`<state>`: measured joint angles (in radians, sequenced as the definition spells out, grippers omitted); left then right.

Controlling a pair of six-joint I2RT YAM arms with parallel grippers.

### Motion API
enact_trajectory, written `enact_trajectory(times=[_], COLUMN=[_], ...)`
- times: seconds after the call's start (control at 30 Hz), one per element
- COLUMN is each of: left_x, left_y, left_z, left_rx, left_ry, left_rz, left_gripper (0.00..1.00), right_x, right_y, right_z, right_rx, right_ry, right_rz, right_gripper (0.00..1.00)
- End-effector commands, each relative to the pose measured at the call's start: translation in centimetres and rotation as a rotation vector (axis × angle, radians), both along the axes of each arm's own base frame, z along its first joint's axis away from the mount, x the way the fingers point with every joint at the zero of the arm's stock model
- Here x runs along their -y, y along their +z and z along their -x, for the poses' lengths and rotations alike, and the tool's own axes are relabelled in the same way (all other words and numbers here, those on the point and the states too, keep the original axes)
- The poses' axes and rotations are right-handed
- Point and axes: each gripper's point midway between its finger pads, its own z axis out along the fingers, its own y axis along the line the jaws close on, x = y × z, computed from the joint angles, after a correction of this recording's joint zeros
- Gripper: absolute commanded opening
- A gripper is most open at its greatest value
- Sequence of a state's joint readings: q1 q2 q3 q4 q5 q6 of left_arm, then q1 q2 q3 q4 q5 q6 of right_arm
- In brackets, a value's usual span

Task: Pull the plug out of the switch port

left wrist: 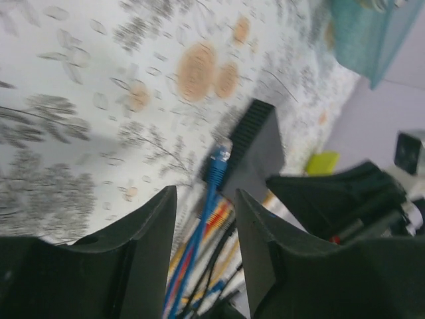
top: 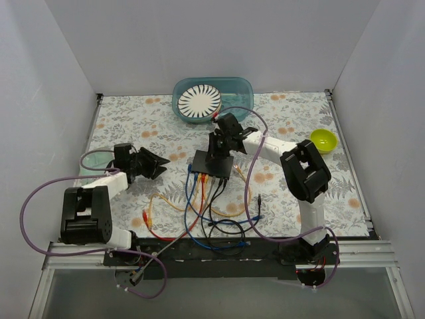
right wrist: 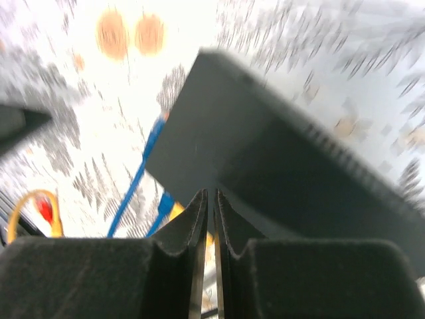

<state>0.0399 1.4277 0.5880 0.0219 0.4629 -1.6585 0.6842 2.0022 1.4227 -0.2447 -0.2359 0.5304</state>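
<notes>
Two grippers work mid-table. The left gripper point(left wrist: 206, 196) has its jaws apart and empty, in line with a blue plug point(left wrist: 219, 158) whose bare tip lies just beside the switch point(top: 202, 161). The right gripper point(right wrist: 212, 196), narrowed to a slit, meets the switch's edge.

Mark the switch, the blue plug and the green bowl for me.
switch point(top: 207, 161), top external view, on its flat top face.
blue plug point(left wrist: 217, 165), left wrist view, on the plug body behind its clear tip.
green bowl point(top: 323, 141), top external view, on its inner floor.
</notes>
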Motion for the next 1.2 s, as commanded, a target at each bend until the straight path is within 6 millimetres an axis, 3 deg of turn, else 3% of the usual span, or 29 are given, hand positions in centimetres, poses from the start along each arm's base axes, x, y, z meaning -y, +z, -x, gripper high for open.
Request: enact_trajectory(times=[0.0, 0.17, 0.3, 0.4, 0.57, 0.8, 1.03, 1.17], left_x=[5.7, 10.4, 13.5, 14.0, 12.6, 10.7, 9.6, 9.0], left_y=[6.2, 7.3, 6.1, 4.0, -0.2, -1.7, -4.9, -5.9], left_z=[-0.4, 0.9, 2.8, 3.4, 4.2, 4.2, 4.2, 3.8], left_rx=[0.232, 0.263, 0.226, 0.168, 0.033, 0.009, -0.081, -0.106], left_ry=[-0.211, -0.371, -0.437, -0.444, -0.384, -0.284, -0.248, -0.215], left_rz=[0.202, 0.229, 0.257, 0.245, 0.138, 0.051, -0.029, -0.056], left_gripper=[0.40, 0.38, 0.37, 0.36, 0.32, 0.34, 0.34, 0.36], right_x=[-0.3, -0.1, 0.3, 0.7, 1.2, 1.6, 1.8, 2.0], right_y=[0.9, 0.1, -1.5, -2.4, -2.6, -1.8, -1.8, -1.6], right_z=[-3.9, -5.3, -5.1, -4.5, -3.9, -3.6, -3.2, -3.1], right_rx=[0.002, -0.007, -0.036, -0.057, -0.060, -0.035, -0.033, -0.027], right_ry=[-0.062, -0.085, -0.087, -0.085, -0.082, -0.070, -0.057, -0.053], right_rz=[-0.057, -0.055, -0.029, -0.015, -0.010, -0.008, 0.002, 0.006], right_gripper=[0.15, 0.15, 0.14, 0.14, 0.13, 0.13, 0.14, 0.14])
